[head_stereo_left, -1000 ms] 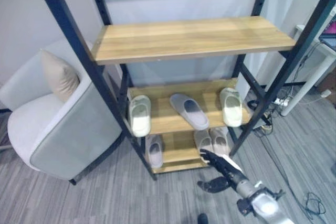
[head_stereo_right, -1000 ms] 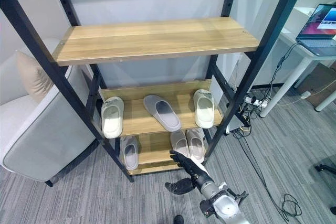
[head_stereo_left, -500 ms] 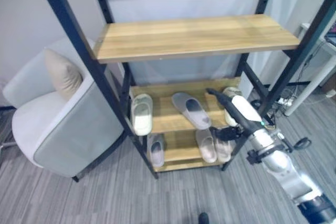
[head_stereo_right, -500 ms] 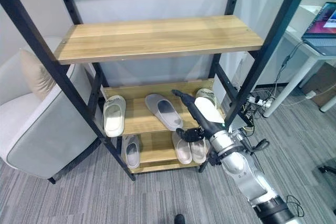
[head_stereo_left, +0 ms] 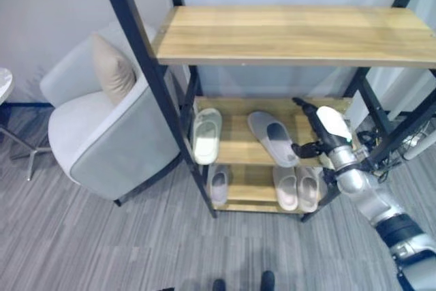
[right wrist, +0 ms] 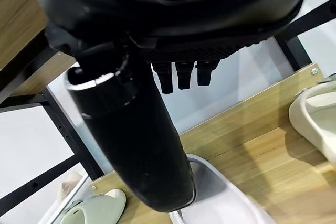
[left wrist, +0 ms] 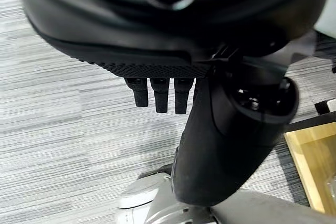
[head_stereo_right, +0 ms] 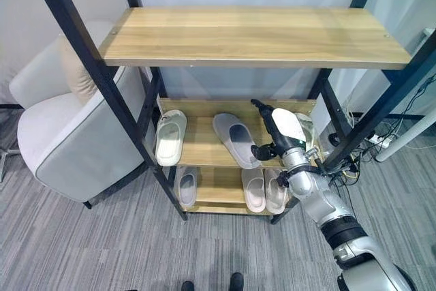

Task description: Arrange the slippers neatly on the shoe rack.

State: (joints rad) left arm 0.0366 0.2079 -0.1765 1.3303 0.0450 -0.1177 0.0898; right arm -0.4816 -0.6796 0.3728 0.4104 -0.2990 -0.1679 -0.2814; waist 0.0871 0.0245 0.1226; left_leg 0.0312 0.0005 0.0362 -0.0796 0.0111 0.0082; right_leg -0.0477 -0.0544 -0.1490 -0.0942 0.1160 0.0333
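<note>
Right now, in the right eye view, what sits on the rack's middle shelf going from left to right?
White slipper → grey slipper → the robot's right hand, reaching in over the shelf.

Shoe rack [head_stereo_right: 252, 35]: three slippers [head_stereo_right: 169, 137] mid-shelf, three slippers below [head_stereo_right: 253, 189].

Soft, even indoor light fills the room, apparently from overhead. The pale wooden top shelf [head_stereo_right: 252, 35] of the black metal rack is the brightest surface, with a faint sheen but no hard glare. Beneath it the middle wooden shelf [head_stereo_right: 204, 144] sits in gentle shade, and the bottom one is darker still. The grey striped carpet [head_stereo_left: 102, 243] is lit evenly. Straight rack posts lean outward toward the frame edges. Close up, the dark right hand [right wrist: 142, 145] and dark left hand [left wrist: 226, 145] look soft and unfocused.
</note>
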